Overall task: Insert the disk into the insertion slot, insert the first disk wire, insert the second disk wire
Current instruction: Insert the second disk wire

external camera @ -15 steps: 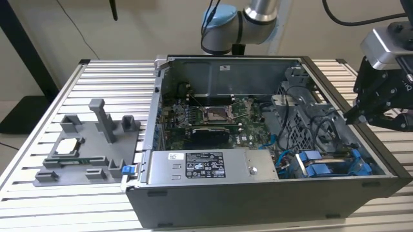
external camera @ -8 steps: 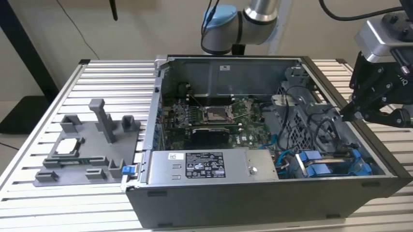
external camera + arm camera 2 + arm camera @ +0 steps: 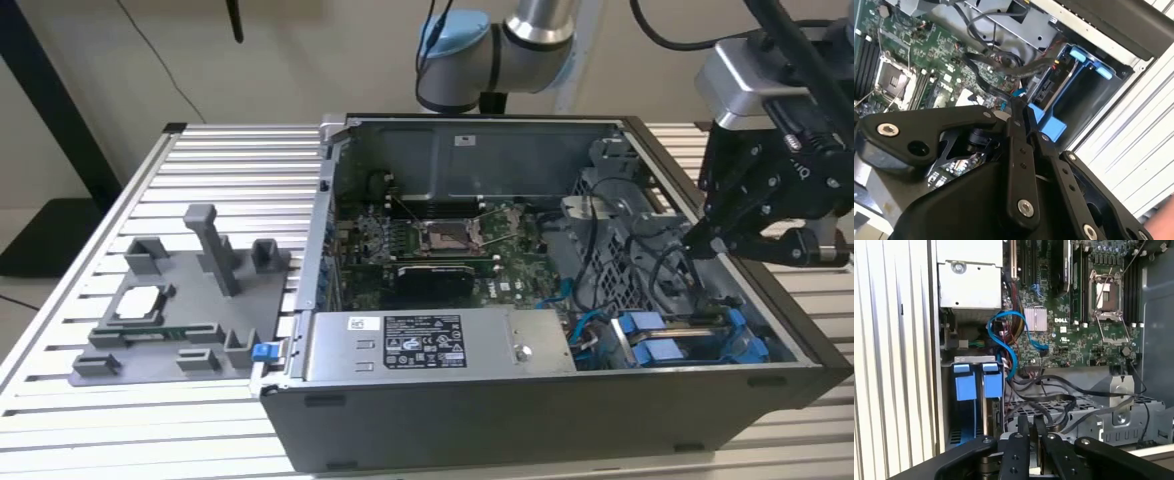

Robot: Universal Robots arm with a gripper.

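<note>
My black gripper (image 3: 699, 246) hangs over the open computer case's side on the exterior view's right, above a bundle of cables. In both wrist views its fingers (image 3: 1017, 107) (image 3: 1031, 422) stand pressed close together with nothing visible between them. The insertion slot (image 3: 974, 360), a grey metal bay, sits just beyond the fingertips, with two blue carrier tabs (image 3: 965, 384) at its edge. The same blue carriers (image 3: 663, 340) lie in the case's near corner. The disk's silver edge shows between the blue plastic (image 3: 1053, 127) parts. A blue wire (image 3: 1004, 335) curls beside the bay, and grey flat wires (image 3: 1054, 396) cross under the fingers.
The case (image 3: 534, 410) stands on a slatted metal table (image 3: 227, 160). Inside lie the motherboard (image 3: 441, 240) and a grey labelled power-supply box (image 3: 427, 342). A grey fixture (image 3: 187, 310) with small parts sits on the exterior view's left. The case wall (image 3: 787, 330) runs close beside the gripper.
</note>
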